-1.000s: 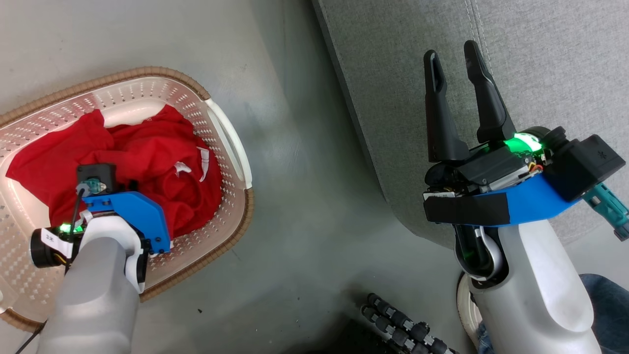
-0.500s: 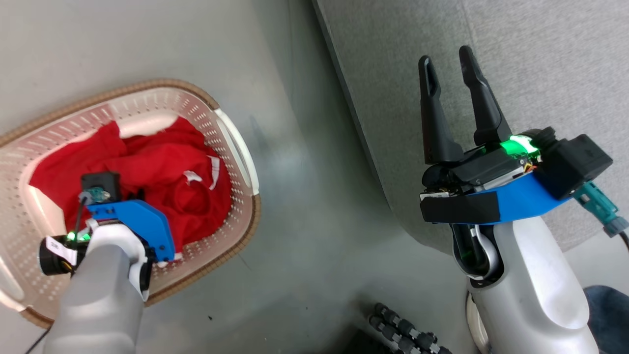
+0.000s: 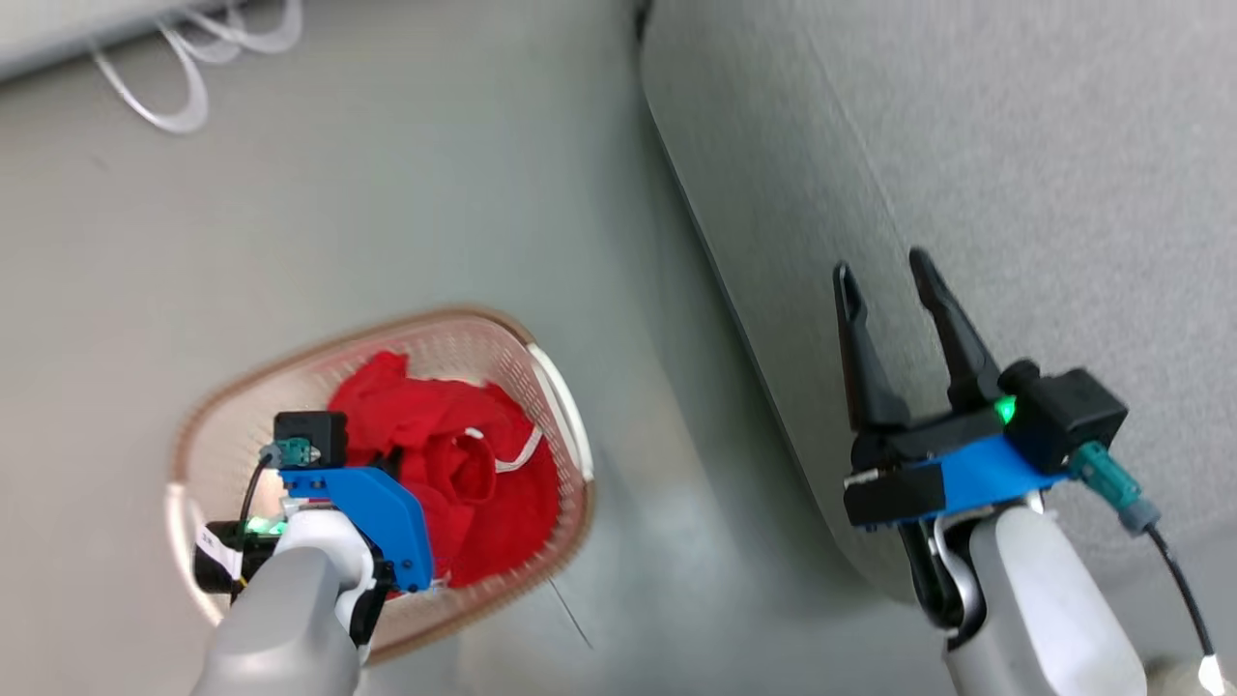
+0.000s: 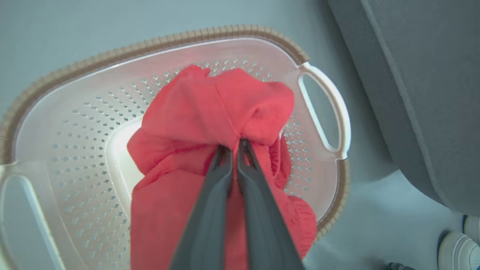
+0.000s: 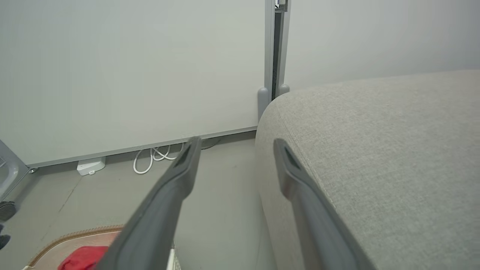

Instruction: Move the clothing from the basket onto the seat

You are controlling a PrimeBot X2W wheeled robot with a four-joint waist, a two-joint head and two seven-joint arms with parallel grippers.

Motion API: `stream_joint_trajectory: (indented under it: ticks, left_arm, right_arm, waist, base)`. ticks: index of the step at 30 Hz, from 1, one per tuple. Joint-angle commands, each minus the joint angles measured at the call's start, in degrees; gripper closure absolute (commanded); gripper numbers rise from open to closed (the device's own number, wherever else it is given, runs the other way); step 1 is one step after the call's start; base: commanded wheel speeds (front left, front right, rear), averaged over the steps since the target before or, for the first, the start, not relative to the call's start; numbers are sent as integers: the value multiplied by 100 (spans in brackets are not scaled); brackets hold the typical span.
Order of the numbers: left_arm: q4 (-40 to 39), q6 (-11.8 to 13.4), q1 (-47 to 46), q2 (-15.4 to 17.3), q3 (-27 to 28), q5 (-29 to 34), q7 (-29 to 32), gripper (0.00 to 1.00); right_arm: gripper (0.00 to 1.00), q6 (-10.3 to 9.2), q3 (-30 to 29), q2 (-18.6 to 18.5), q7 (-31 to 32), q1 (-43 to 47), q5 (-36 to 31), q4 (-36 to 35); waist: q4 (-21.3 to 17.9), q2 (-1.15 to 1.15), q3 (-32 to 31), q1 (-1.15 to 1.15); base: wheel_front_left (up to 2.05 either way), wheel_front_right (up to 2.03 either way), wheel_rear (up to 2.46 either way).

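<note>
The seat (image 3: 1015, 145), a broad grey upholstered sofa with a rounded corner, takes up the right of our head view. Its top is bare where we can see it. Grey floor (image 3: 387, 193) runs along its left side, and in our right wrist view a pale wall (image 5: 131, 75) stands behind both.

On the floor, near the seat's corner but apart from it, stands the basket (image 4: 150, 43). It is oval, with perforated cream walls, a brown woven-look rim and a white side handle facing the seat.

The clothing (image 4: 210, 108) is inside the basket, a bright red bunch with a strip of white trim showing in the head view. Our left arm reaches down over the basket, and the left jaws are clamped together on a fold of the red fabric, which gathers up to their tips while the rest lies in the basket.

Our right jaws stand wide apart with nothing between them, held above the seat's edge.

A white cable (image 3: 184, 97) loops on the floor by the wall. The toe of a pale shoe (image 4: 455, 247) shows at the corner of the left wrist view.
</note>
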Motion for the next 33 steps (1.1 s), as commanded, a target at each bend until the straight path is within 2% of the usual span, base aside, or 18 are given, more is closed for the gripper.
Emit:
stream_joint_trajectory:
  ticks: [1,5,9,15,19,24,33]
  left_arm:
    - [-123,-110,184,-4,-147,-194,6,100]
    - [-711,-231,442,-8,-755,-797,151,100]
    - [-1437,-228,562,-5,-1503,-1391,318,100]
    - [-2437,30,247,3,-2382,-2212,451,100]
    - [-2862,184,-64,3,-2904,-2454,463,100]
    - [-3165,302,-463,-1,-3378,-2706,546,100]
    - [-3313,457,-1019,3,-3808,-3174,439,100]
  right_arm:
    - [0,-2,-40,-16,-3,152,-100,71]
    - [0,-2,-131,-16,-3,447,-202,254]
    - [0,-2,-219,-16,48,742,-320,338]
    - [0,-2,-330,-16,208,1160,-423,237]
    - [0,-2,-380,-13,321,1378,-422,133]
    - [0,-2,-275,-14,443,1498,-422,13]
    - [0,-2,-85,-14,549,1572,-443,-187]
  waist:
    - [558,0,-1039,1]
    - [784,0,-1644,1]
    - [1023,0,-2087,1]
    - [1323,0,-2467,1]
    - [1446,0,-2655,1]
    - [1514,0,-2804,1]
    - [1503,0,-2942,1]
  base:
    - [0,0,0]
    - [0,0,0]
    - [0,0,0]
    - [0,0,0]
    - [0,0,0]
    - [0,0,0]
    - [0,0,0]
